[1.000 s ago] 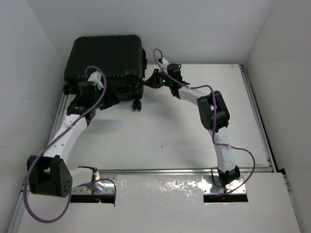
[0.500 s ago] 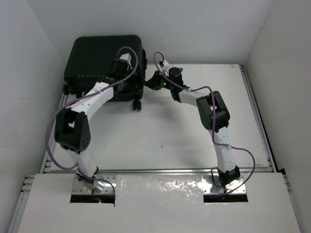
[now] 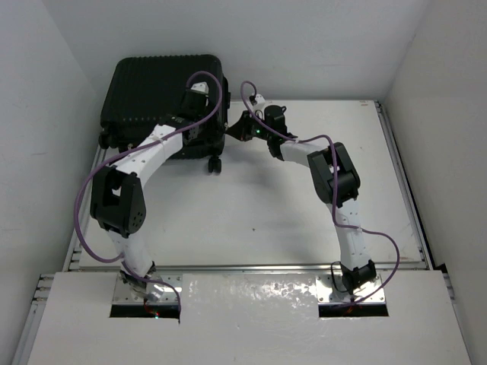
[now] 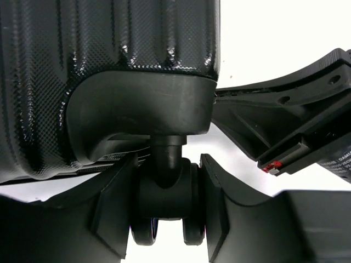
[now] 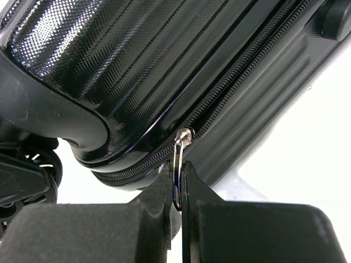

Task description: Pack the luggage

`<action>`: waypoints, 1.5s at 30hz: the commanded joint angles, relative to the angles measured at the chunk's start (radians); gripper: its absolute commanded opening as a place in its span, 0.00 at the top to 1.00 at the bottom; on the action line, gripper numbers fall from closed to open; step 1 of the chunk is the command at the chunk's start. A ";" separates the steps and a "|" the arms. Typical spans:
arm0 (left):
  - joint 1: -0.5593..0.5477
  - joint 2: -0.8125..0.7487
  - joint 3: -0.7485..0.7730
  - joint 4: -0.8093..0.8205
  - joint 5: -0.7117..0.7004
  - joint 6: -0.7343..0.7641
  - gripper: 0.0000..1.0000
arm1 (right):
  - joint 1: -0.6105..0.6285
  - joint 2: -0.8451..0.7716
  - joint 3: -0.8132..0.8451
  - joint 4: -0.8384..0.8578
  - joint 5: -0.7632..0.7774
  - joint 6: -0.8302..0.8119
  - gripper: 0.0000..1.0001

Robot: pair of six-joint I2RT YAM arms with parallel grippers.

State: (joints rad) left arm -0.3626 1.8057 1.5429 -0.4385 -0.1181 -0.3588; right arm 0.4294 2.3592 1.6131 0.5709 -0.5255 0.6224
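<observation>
I'm clamping my left hand (image 4: 166, 193) around a caster (image 4: 166, 163) of the luggage (image 3: 160, 87) lying on the desk (image 3: 266, 205), while my right hand (image 5: 177, 189) is pinching its zipper pull (image 5: 176, 163).

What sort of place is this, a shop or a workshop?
Likely a robot test lab: bare white walls around a white table, a left arm and right arm bolted at its near edge, and a black suitcase.
</observation>
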 commanded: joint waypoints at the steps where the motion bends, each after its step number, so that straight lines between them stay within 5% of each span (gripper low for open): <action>1: -0.009 0.035 0.016 0.040 0.020 -0.011 1.00 | 0.014 -0.021 0.021 -0.037 0.001 -0.041 1.00; 10: -0.065 -0.146 -0.199 0.090 -0.023 -0.016 1.00 | 0.015 -0.139 -0.177 0.029 0.128 -0.095 1.00; 18: -0.163 -0.270 -0.446 0.119 -0.034 -0.043 1.00 | 0.014 -0.158 -0.200 0.047 0.092 -0.076 1.00; 24: -0.225 -0.377 -0.581 0.129 -0.061 -0.058 1.00 | 0.012 -0.261 -0.376 0.196 0.091 0.075 1.00; 42: -0.322 -0.595 -0.849 0.208 0.027 -0.095 1.00 | -0.100 -0.222 -0.435 0.426 0.088 0.575 1.00; 45: -0.338 -0.624 -0.860 0.210 0.038 -0.108 1.00 | -0.104 -0.233 -0.435 0.324 0.157 0.478 1.00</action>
State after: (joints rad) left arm -0.6281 1.1748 0.7410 -0.0383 -0.2867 -0.4248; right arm 0.3553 2.1284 1.1614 0.8715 -0.5011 1.1255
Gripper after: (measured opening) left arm 0.428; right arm 0.002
